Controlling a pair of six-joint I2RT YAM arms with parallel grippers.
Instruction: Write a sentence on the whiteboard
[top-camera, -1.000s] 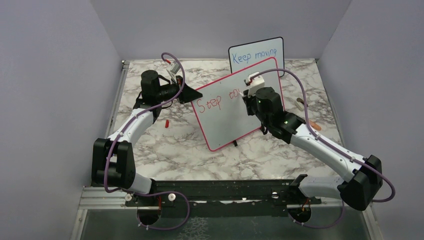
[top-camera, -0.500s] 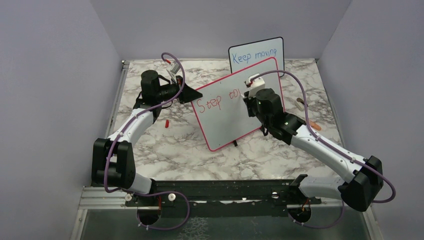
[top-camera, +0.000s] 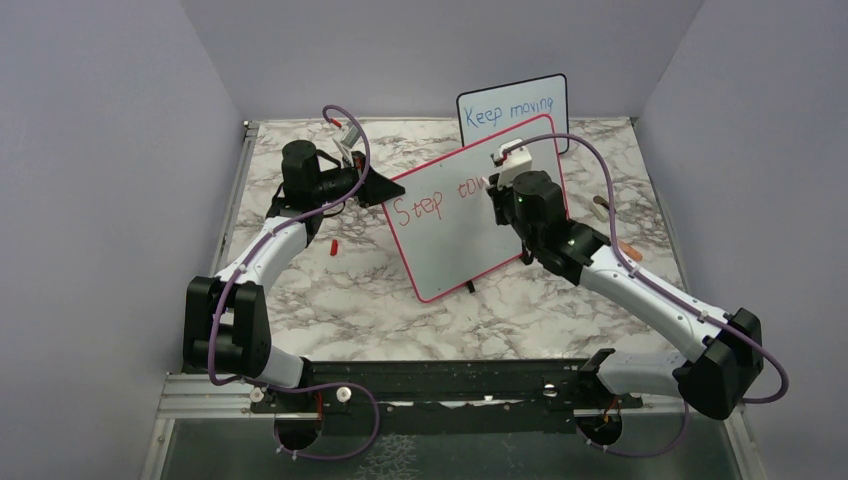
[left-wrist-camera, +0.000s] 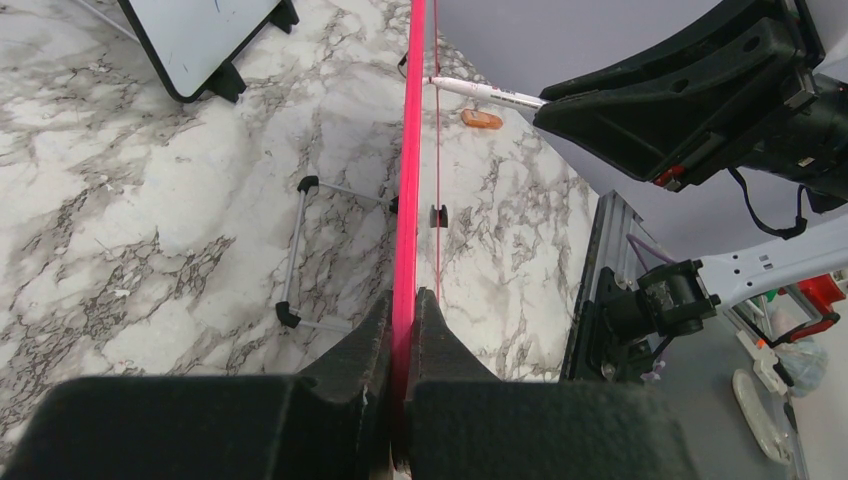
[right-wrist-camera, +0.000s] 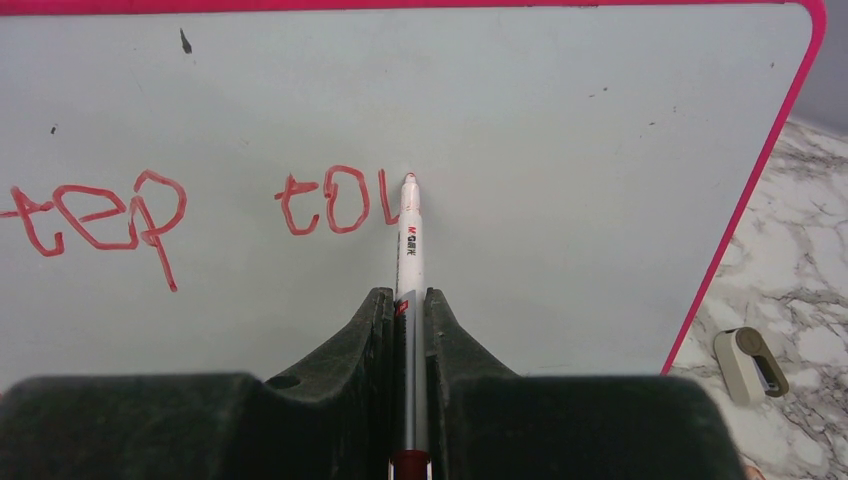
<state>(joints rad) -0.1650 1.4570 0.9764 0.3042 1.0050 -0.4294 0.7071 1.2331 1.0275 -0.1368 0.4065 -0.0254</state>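
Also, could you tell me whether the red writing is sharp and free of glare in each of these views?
Right wrist view: the red handwritten letters are crisp on the evenly lit red-pink-framed white board, no glare. Top external view: they are small but legible. Left wrist view: the board is edge-on, so no writing shows.

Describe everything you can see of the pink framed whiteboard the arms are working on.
The whiteboard is a white, glossy-looking rectangle with a red-pink frame and rounded corners, a few dark specks on its face. It stands on the marbled table on small black feet, with a wire prop behind. Red writing reads "Step to" plus an unfinished letter. The left pincer is shut on its side edge; the marker in the right pincer touches its face.
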